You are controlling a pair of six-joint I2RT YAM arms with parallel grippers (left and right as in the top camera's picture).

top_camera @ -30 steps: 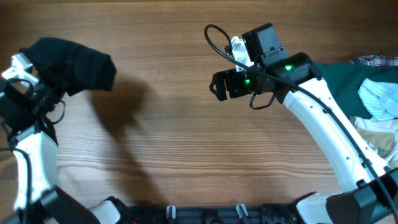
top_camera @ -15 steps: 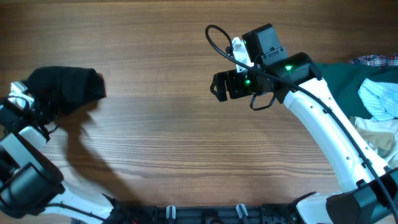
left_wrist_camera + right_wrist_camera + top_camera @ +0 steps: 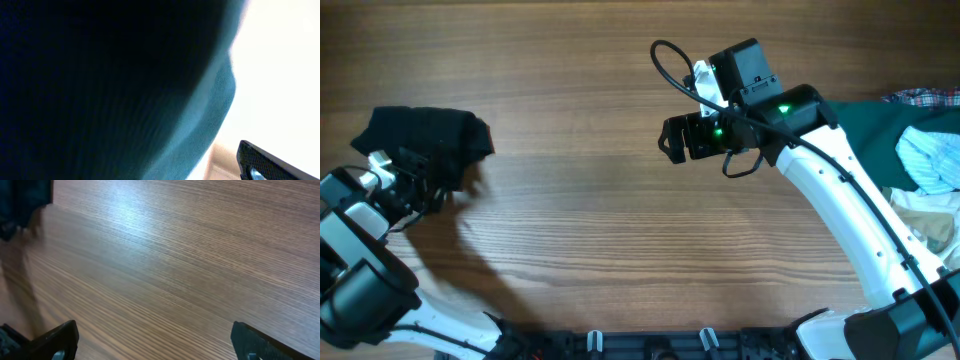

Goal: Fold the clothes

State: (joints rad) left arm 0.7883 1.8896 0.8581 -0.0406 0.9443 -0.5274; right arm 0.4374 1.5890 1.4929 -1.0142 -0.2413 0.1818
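Observation:
The clothes [image 3: 420, 135], a black shirt, lie in a rumpled bundle on the table at the far left. My left gripper [image 3: 424, 176] is at the bundle's near edge, pressed against the fabric. In the left wrist view, dark cloth [image 3: 100, 85] fills about the left two thirds of the picture. Only one finger [image 3: 265, 162] shows, far out at the lower right, so the jaws stand open with nothing clamped. My right gripper [image 3: 669, 138] hovers over bare wood near the table's middle, well away from the shirt. Its jaws are wide open and empty [image 3: 155, 342].
At the right edge lie a dark green garment [image 3: 875, 120], a pale blue striped garment [image 3: 930, 160], a plaid cloth [image 3: 925, 97] and a beige cloth [image 3: 920, 215]. The right arm [image 3: 840, 190] crosses the table's right half.
The left arm brought the black bundle down and toward the near left edge, set it on the table, and its jaws opened off the fabric. The right arm has not moved.

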